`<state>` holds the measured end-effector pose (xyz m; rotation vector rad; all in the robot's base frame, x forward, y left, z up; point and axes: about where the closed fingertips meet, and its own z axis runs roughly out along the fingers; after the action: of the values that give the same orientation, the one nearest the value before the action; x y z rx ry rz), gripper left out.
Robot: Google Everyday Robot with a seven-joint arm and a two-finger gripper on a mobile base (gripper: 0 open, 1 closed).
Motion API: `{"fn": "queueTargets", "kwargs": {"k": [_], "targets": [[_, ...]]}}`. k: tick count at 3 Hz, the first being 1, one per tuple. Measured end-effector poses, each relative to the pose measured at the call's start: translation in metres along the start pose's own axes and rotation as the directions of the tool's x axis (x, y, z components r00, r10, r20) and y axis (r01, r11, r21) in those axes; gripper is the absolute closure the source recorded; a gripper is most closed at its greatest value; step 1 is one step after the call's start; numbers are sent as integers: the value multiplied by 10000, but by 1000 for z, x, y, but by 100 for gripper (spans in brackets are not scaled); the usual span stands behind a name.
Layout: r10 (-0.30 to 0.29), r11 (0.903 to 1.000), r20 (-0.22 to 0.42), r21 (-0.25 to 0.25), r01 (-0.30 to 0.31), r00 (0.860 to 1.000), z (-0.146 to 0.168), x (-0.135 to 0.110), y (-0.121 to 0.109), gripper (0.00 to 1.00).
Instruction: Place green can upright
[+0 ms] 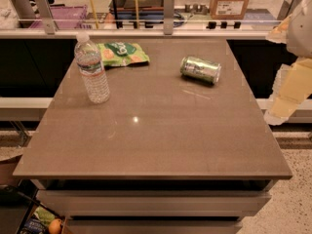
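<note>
Green can: here it is, the green can [200,69], down on its side on the far right part of the table [156,145], one silver end turned to the right edge.
Task status: nothing done yet. The can is flat, not upright, and nothing is touching it.
Gripper: the gripper [282,101] hangs off the table's right side, pale and partly cut by the frame, well apart from the can. Open or closed? Fully open.
Neighbours: the water bottle [92,69] stands upright far to the left, and the snack bag [122,54] lies flat just behind it. Both are well clear of the can.
Risk one, rolling: it's a round body on a glossy top, so a glancing touch on the way in could send it rolling toward the far edge or the near side of the table.
Risk two, slipping: the aluminium is shiny and looks slick. An off-centre grasp could let the can twist or squirt out as it is lifted.
Risk three, the edge: the can lies not far from the right edge, so a sideways shove from that side's approach might push it along rather than pick it up.
Risk four, the set-down: if it is released while tilted, it may well topple straight back over.
Low worry: bottle and bag look too far away to be knocked.
</note>
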<state>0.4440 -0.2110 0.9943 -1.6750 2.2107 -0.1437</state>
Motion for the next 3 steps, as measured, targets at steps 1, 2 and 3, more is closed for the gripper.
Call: {"fn": "queueTargets", "kwargs": {"k": [1,2,3], "targets": [[504,9987,154,117,-506,9986,-1,-4,-12,0],[1159,9930,441,187,-1168,9923,1,-15,-35,0],[1614,9867,713,82,-1623,9843,11,-26,-54,0]]}}
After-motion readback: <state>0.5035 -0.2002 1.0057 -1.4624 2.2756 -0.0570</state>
